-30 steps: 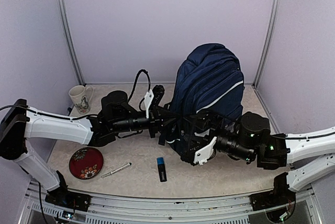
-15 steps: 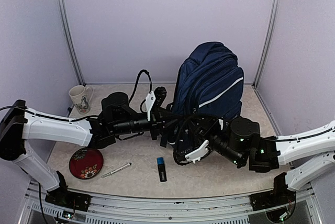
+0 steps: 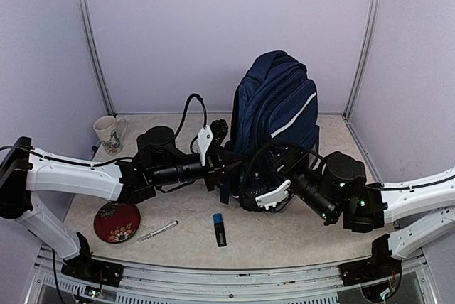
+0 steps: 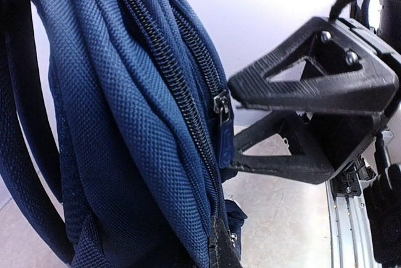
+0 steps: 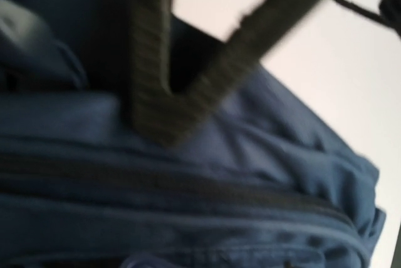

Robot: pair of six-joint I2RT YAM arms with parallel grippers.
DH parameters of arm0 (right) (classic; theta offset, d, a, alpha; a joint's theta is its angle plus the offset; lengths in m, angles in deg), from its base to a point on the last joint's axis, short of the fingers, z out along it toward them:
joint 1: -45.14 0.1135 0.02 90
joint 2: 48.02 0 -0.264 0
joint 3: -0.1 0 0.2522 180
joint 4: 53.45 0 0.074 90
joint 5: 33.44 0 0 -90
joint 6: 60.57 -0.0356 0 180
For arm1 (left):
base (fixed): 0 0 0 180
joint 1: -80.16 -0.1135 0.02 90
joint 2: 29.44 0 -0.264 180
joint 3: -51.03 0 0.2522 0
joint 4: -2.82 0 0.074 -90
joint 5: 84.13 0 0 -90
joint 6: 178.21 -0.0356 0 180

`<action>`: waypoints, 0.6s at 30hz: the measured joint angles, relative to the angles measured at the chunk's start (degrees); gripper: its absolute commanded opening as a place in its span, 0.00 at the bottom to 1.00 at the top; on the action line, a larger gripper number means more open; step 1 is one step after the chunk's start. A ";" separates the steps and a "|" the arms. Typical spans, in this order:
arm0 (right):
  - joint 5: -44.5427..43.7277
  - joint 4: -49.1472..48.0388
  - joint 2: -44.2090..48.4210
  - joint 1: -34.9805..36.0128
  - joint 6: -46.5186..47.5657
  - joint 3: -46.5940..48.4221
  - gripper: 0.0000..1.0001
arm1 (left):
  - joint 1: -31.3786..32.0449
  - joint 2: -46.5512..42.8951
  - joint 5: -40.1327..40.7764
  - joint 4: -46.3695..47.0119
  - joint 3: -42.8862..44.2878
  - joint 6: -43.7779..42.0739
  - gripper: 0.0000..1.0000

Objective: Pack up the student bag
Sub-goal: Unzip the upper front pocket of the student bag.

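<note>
The student bag (image 3: 276,112), navy with a white stripe, stands upright at the middle of the table. My left gripper (image 3: 229,170) reaches in from the left and is shut on the bag's fabric at its lower left edge. In the left wrist view one fingertip (image 4: 222,246) presses against the bag (image 4: 125,124) beside a zipper. My right gripper (image 3: 250,180) comes from the right at the bag's lower front. In the left wrist view the right gripper (image 4: 233,124) has its jaws apart, with a zipper pull (image 4: 220,104) between them. The right wrist view is blurred: bag fabric (image 5: 188,205) and one finger (image 5: 150,74).
A patterned mug (image 3: 108,133) stands at the back left. A red plate (image 3: 116,220), a pen (image 3: 158,231) and a small black and blue stick (image 3: 220,229) lie on the table in front of the left arm. Walls enclose the back and both sides.
The bag has gone from leaning right to standing upright, its top shifting left and up. My right gripper slid slightly up and right along the bag's lower front. The left gripper kept its hold.
</note>
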 measured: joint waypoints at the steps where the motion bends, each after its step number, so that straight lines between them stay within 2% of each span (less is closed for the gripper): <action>1: -0.46 0.02 0.35 0.00 -0.33 0.00 0.56 | 0.22 0.00 0.35 -0.11 0.07 -0.48 0.00; 10: -2.34 -0.39 0.15 0.00 -0.72 0.22 0.54 | 3.19 0.15 4.66 -4.98 2.82 -6.67 0.00; 18: -3.69 -2.73 -1.22 0.00 1.40 0.81 0.30 | 3.69 0.61 5.25 -6.80 4.33 -8.13 0.00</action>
